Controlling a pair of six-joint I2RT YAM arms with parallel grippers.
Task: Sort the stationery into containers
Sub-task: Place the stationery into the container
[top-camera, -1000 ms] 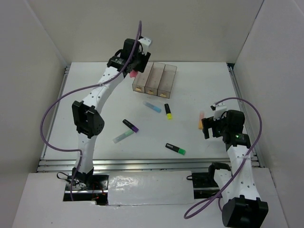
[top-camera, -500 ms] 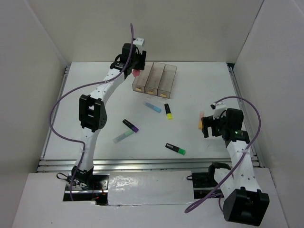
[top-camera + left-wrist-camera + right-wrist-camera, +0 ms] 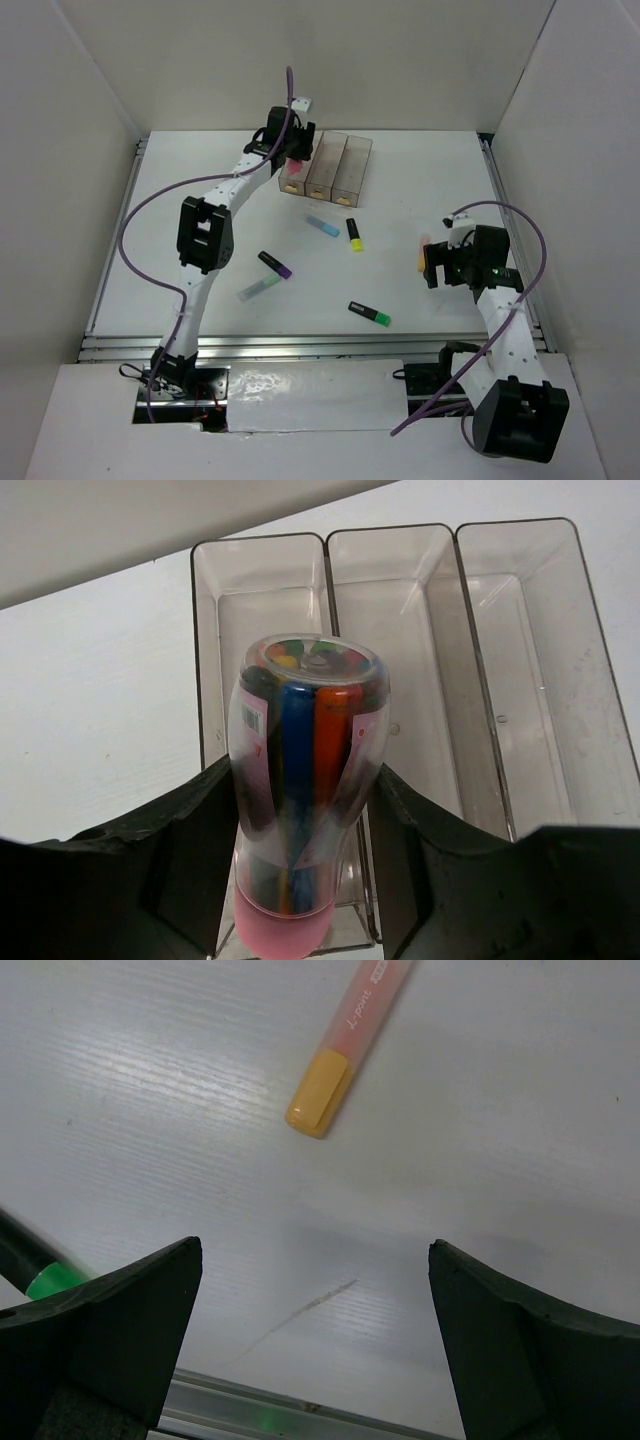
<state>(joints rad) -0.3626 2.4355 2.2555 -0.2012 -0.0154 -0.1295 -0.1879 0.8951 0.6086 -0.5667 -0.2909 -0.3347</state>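
Observation:
My left gripper (image 3: 303,780) is shut on a clear tube of coloured pens (image 3: 305,720) with a pink end, held above the leftmost of the three joined smoky containers (image 3: 392,542). In the top view that gripper (image 3: 290,150) hangs over the containers (image 3: 327,168) at the back. The bins look empty in the left wrist view. Loose highlighters lie on the table: light blue (image 3: 321,224), yellow (image 3: 354,234), purple (image 3: 276,264), mint (image 3: 258,289) and green (image 3: 370,314). My right gripper (image 3: 430,263) (image 3: 315,1260) stands open just short of a peach highlighter (image 3: 345,1045) (image 3: 423,250).
White walls enclose the table on three sides. A metal rail (image 3: 300,1420) runs along the table's near edge, just below my right gripper. The green highlighter's tip (image 3: 40,1278) shows at the left of the right wrist view.
The left arm has lowered the tube toward the containers' left bin. The right gripper has crept slightly toward the peach highlighter.

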